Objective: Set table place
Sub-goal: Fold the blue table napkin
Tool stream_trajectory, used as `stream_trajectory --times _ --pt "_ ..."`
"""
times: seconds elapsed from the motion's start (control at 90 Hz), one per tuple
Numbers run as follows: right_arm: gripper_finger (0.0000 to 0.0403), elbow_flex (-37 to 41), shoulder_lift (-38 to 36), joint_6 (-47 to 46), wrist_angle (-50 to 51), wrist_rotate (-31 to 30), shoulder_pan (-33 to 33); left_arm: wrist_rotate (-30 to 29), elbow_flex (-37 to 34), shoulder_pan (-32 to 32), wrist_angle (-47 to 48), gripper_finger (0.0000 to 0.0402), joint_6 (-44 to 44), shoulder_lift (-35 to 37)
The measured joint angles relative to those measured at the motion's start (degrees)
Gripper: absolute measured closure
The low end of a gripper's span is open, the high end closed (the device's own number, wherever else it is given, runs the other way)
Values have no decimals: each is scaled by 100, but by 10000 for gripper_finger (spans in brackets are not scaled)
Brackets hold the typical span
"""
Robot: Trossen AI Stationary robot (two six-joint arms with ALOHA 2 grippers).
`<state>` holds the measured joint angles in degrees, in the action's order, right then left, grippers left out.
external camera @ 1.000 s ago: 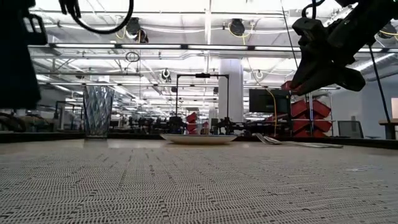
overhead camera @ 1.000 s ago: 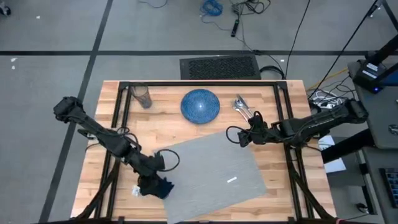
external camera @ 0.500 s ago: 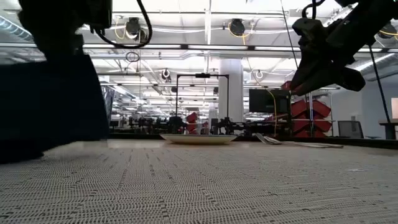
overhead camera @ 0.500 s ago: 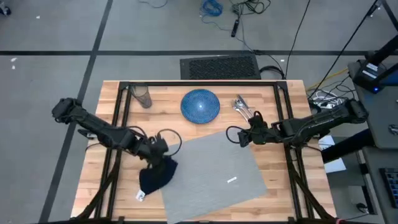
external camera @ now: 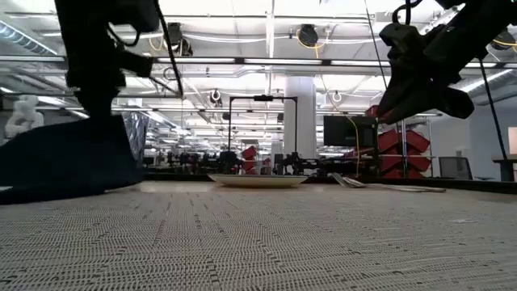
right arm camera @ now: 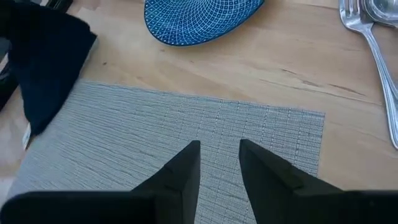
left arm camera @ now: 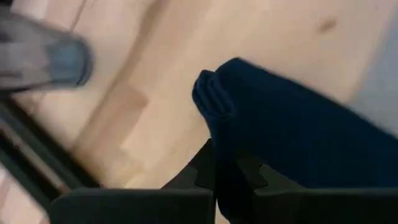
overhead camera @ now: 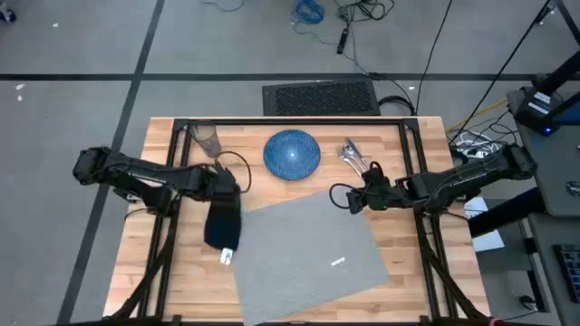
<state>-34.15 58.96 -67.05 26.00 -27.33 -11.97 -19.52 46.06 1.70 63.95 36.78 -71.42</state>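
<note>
Overhead, left arm stretched level across the table [overhead camera: 136, 272], left gripper [overhead camera: 224, 192] clamped on navy napkin [overhead camera: 223, 225], which hangs over the placemat [overhead camera: 308, 249] far-left corner. Right gripper [overhead camera: 352, 197] poised above the placemat's far-right corner, fingers parted, holding nothing. Plate [overhead camera: 292, 152] beyond the placemat; glass [overhead camera: 207, 140] left of plate, cutlery [overhead camera: 358, 158] right. Cutlery pieces overlapped, hard to separate. Napkin's grip point hidden overhead.

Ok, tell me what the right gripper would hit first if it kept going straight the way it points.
Probably the placemat: the open right gripper hangs above its far-right corner, aimed across it toward the plate. How steeply it tilts down is unclear.
</note>
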Motion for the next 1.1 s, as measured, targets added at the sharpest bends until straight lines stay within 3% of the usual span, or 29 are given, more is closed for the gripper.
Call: stream_trajectory --times 0.2,0.411,0.833,1.1 --pt "303 0 0 0 0 1 0 183 -667 -470 0 401 -101 0" --pt "303 0 0 0 -2 2 0 239 -1061 -694 368 402 592 -2" --pt "303 -2 0 -75 -4 4 -1 -984 -1047 -850 748 402 2839 -2" --pt "303 -2 18 -85 -2 -33 -2 -1654 -1038 -853 779 402 3033 -2"
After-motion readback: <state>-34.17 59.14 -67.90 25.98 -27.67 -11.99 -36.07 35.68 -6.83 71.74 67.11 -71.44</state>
